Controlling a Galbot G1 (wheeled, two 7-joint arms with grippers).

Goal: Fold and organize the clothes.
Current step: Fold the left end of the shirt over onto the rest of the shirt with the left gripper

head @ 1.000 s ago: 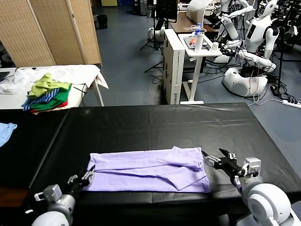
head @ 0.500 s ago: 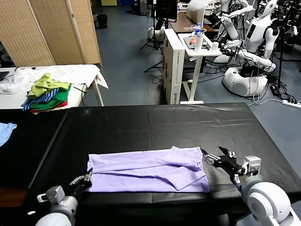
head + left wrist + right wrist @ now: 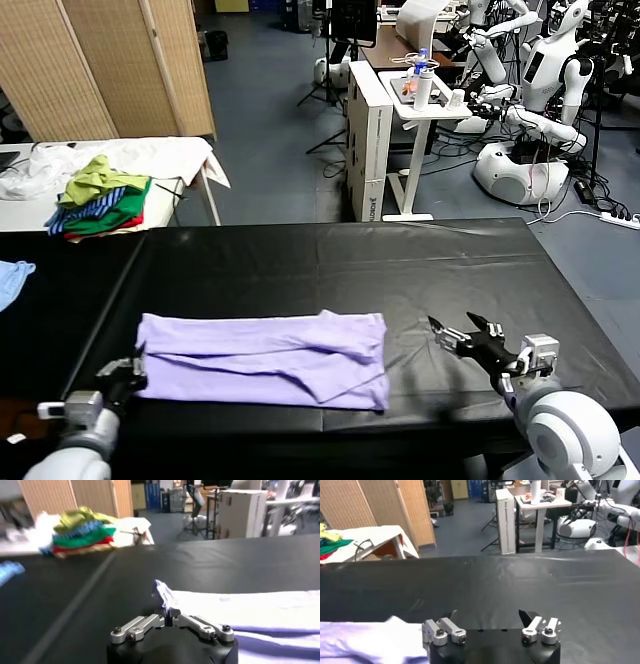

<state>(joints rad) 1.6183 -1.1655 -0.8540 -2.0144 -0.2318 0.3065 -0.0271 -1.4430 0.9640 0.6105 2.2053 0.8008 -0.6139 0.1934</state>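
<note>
The lavender T-shirt (image 3: pixel 265 357) lies folded into a long strip on the black table (image 3: pixel 330 260), near its front edge, left of the middle. My left gripper (image 3: pixel 133 367) is shut on the shirt's left end; in the left wrist view its jaws (image 3: pixel 167 616) pinch a raised corner of the fabric (image 3: pixel 165 596). My right gripper (image 3: pixel 455 334) is open and empty, well above the table to the right of the shirt, a clear gap away. In the right wrist view (image 3: pixel 488 616) the shirt's end (image 3: pixel 370 640) shows off to one side.
A light blue garment (image 3: pixel 12 280) lies at the table's left edge. A green, yellow and striped pile (image 3: pixel 100 196) sits on a white side table behind. A white cart (image 3: pixel 420 110) and other robots (image 3: pixel 535 110) stand beyond the table's far side.
My left gripper has pulled the shirt to the left along the front edge. The shirt's right end has slid away from the right gripper, which has stayed in place, open.
</note>
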